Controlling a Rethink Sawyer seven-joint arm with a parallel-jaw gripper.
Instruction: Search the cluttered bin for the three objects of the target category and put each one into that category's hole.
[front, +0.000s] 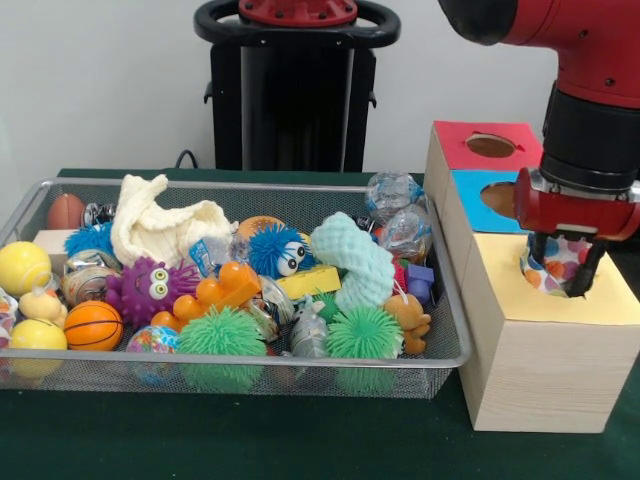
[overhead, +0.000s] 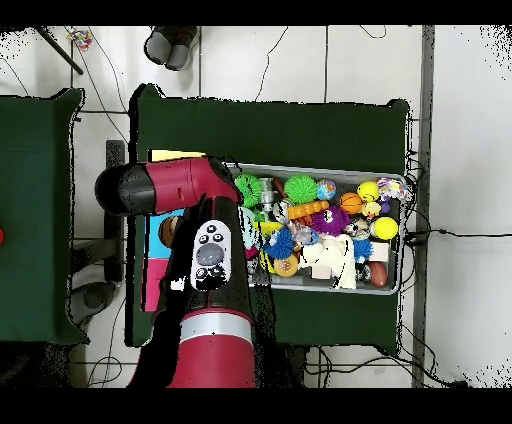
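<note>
One wire mesh bin (front: 445, 300) stood on the green table (front: 300, 440), heaped with toys. Counted in it: two yellow balls (front: 22, 266), one orange basketball (front: 92, 325), one purple googly-eyed creature (front: 148, 288), two green spiky balls (front: 222, 335), one blue spiky ball with eyes (front: 276, 250), one cream cloth (front: 160, 225), one small brown bear (front: 409, 317).

One wooden box (front: 540, 370) stood just beside the bin, topped by three coloured panels, red (front: 485, 143), blue (front: 495, 195) and yellow (front: 600, 300), each with one hole.

One end effector (front: 560, 270) was closed on one multicoloured ball (front: 556, 262), white with orange, blue and pink patches, held at the yellow panel's hole.
</note>
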